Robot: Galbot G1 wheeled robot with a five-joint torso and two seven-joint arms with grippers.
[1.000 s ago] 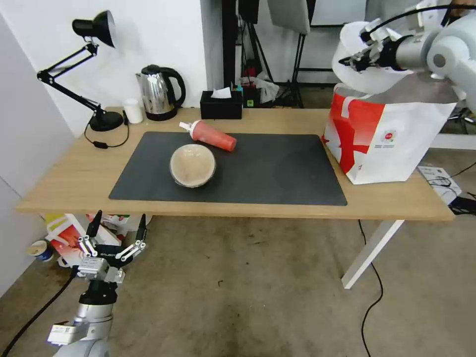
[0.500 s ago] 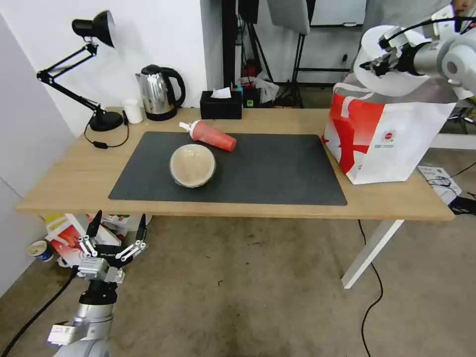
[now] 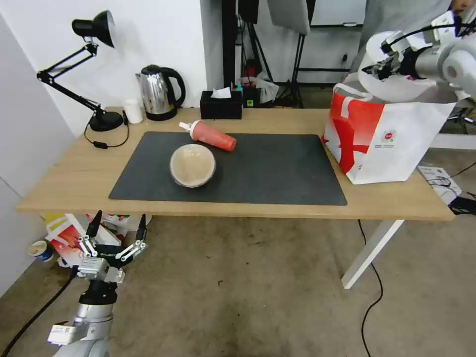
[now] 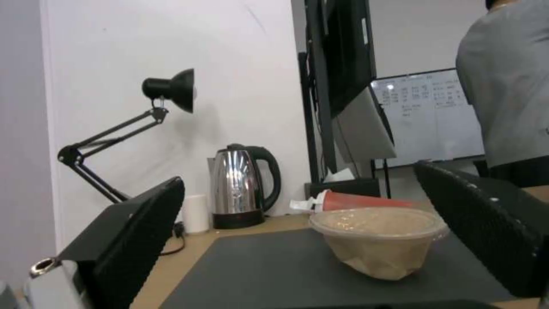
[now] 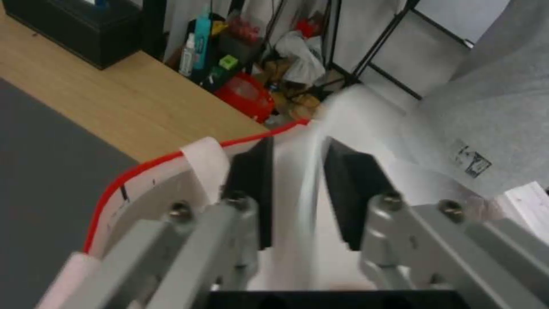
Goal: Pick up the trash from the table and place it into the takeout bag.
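Note:
My right gripper (image 3: 379, 69) is opening on the rim of the large white bowl (image 3: 402, 82), tilted right at the open top of the takeout bag (image 3: 386, 134) on the table's (image 3: 64, 183) right end. In the right wrist view the bowl's rim (image 5: 312, 167) runs between the two black pads (image 5: 251, 193), with the bag's red-edged mouth (image 5: 149, 189) beside them. The beige lidded bowl (image 3: 192, 165) stands on the dark mat (image 3: 277, 168); the red cup (image 3: 212, 135) lies on its side behind it. My left gripper (image 3: 116, 233) waits open in front of the table's front left edge.
A steel kettle (image 3: 157, 92), a black tissue box (image 3: 221, 105) and a black desk lamp (image 3: 94, 29) stand along the table's back edge. Boxes and a cup lie on the floor under the table's left end. A person stands behind the bag.
My right gripper has carried the white bowl to the right and slightly down, from above the bag's left edge to its open top. The left arm has stayed put.

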